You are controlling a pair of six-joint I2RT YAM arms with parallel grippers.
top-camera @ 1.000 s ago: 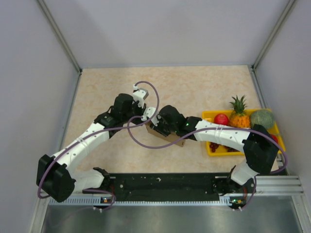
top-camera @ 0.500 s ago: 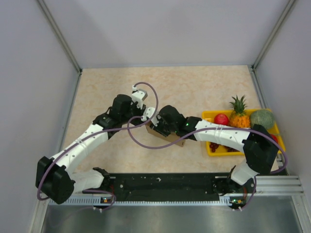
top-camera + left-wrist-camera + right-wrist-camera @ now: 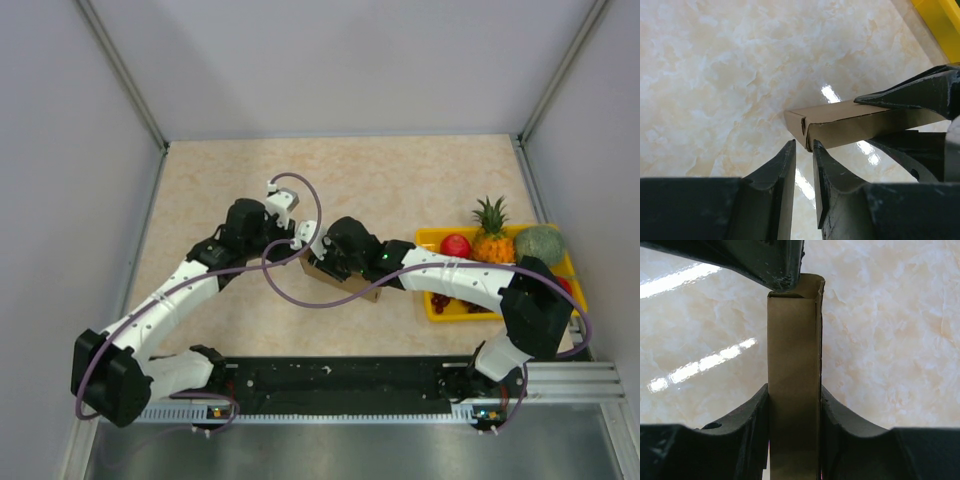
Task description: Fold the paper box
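The paper box (image 3: 357, 290) is a narrow brown kraft box, held a little above the table at the middle. My right gripper (image 3: 322, 268) is shut on it; in the right wrist view the box (image 3: 792, 340) stands clamped between both fingers of the gripper (image 3: 794, 387). My left gripper (image 3: 302, 254) is at the box's left end. In the left wrist view its jaws (image 3: 804, 142) are open by a narrow, empty gap, tips just under the box's end (image 3: 850, 125). The right fingers (image 3: 920, 95) grip the box beyond.
A yellow tray (image 3: 430, 240) sits at the right with a pineapple (image 3: 490, 235), a red fruit (image 3: 455, 245) and a green melon (image 3: 540, 243); its corner shows in the left wrist view (image 3: 940, 15). Walls enclose the table on three sides.
My left arm has drawn back slightly to the left, away from the box's end. The right gripper and the box have stayed put.
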